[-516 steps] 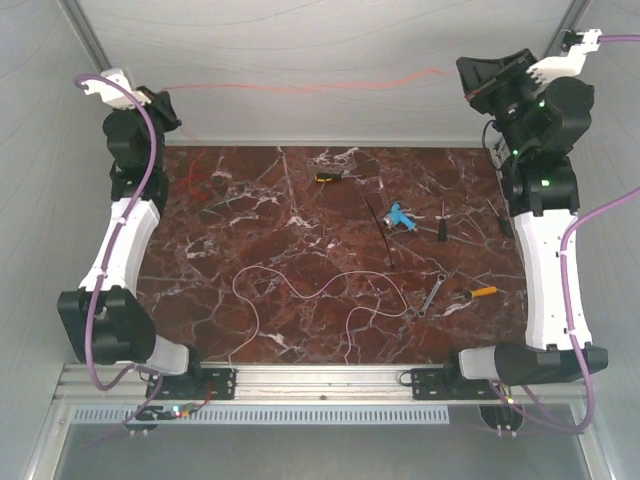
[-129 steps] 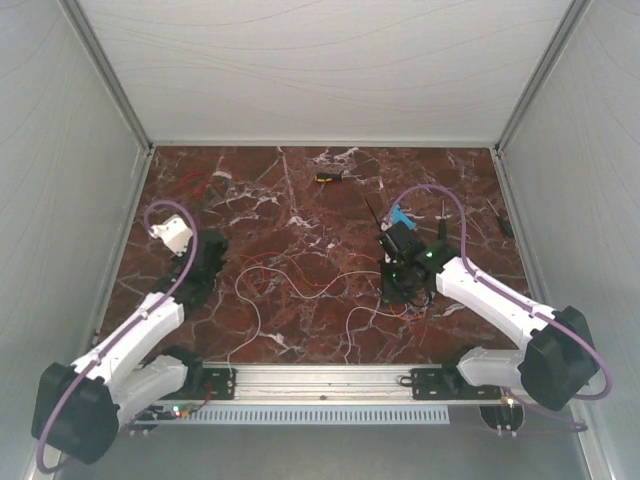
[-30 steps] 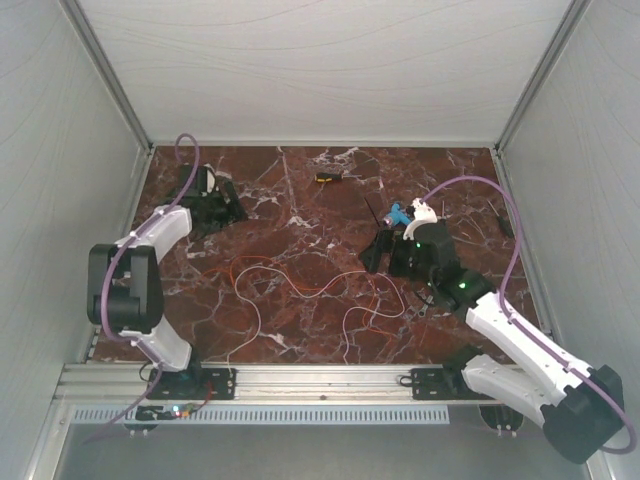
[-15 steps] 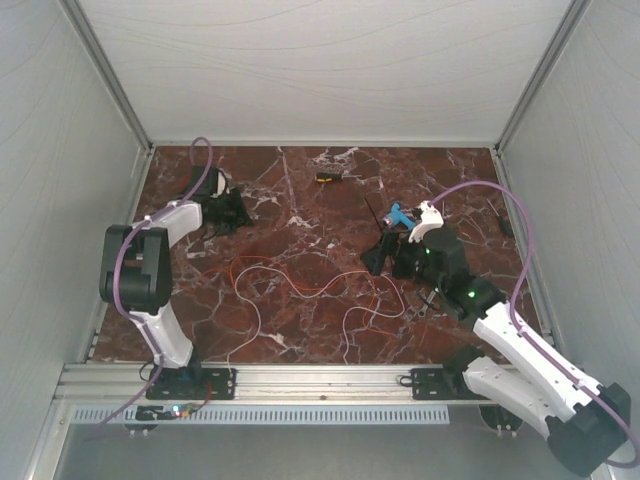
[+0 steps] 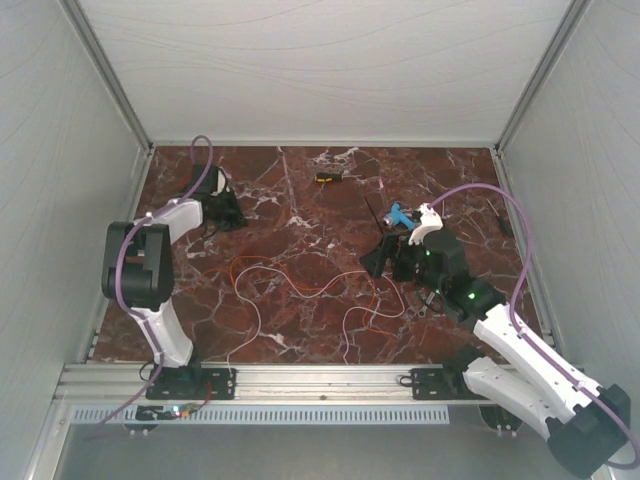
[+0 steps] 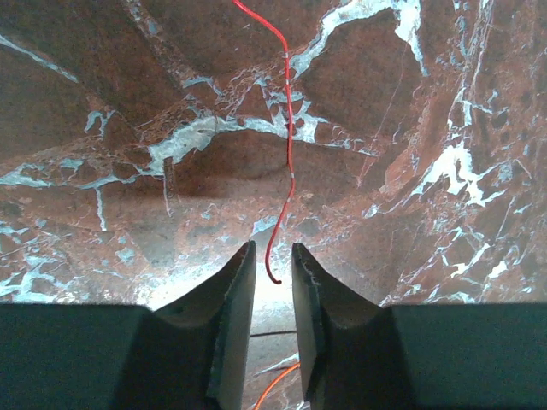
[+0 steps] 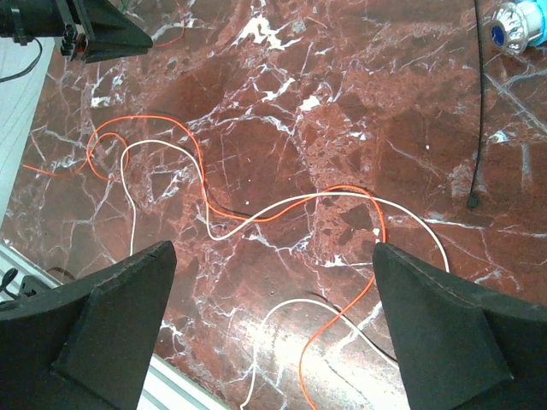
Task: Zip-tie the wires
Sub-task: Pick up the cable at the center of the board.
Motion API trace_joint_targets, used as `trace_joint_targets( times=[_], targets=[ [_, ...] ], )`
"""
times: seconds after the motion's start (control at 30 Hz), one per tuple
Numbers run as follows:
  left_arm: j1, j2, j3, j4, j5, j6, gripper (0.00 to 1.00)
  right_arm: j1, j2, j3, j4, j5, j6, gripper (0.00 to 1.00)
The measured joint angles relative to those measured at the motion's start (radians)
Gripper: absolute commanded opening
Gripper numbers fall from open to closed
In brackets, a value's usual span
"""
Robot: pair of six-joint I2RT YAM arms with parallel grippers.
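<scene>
The wires lie in loose loops mid-table: a white wire [image 5: 247,300] [image 7: 171,149] and an orange wire [image 5: 300,281] [image 7: 184,145]. A red wire [image 6: 289,128] runs along the marble at the far left, and its curled end sits between the fingertips of my left gripper [image 5: 226,210] [image 6: 273,248]. Those jaws stand a narrow gap apart and do not touch the wire. My right gripper [image 5: 383,257] [image 7: 273,248] hovers wide open above the white and orange loops, holding nothing. The zip tie [image 7: 477,102] [image 5: 372,209], a black strip, lies just beyond it, partly hidden in the top view.
A black-and-yellow tool [image 5: 328,178] lies at the back of the marble table [image 5: 300,200]. A blue and white object [image 5: 400,213] [image 7: 517,21] sits by the zip tie's far end. The table's front rail [image 7: 26,282] shows at the lower left of the right wrist view.
My left gripper's jaws have opened slightly around the red wire's end, and the gripper has shifted slightly right. The right gripper has opened wide and moved a long way down.
</scene>
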Motion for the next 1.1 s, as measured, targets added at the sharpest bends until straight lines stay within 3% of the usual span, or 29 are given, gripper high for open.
trace_joint_targets(
  times=[0.13, 0.4, 0.7, 1.1],
  targets=[
    [0.008, 0.014, 0.0, 0.012, 0.017, 0.002, 0.0, 0.0, 0.0, -0.007, 0.0, -0.009, 0.008, 0.98],
    [0.022, 0.003, -0.002, 0.021, 0.037, 0.004, 0.0, 0.0, 0.0, -0.008, 0.0, -0.026, 0.019, 0.98],
    [0.022, -0.254, -0.009, 0.021, 0.046, 0.005, 0.0, 0.0, 0.012, -0.002, 0.017, -0.105, 0.018, 0.98],
    [-0.016, -0.438, 0.03, -0.006, 0.16, 0.033, 0.0, 0.069, 0.195, 0.158, 0.141, -0.218, -0.017, 0.98]
  ],
)
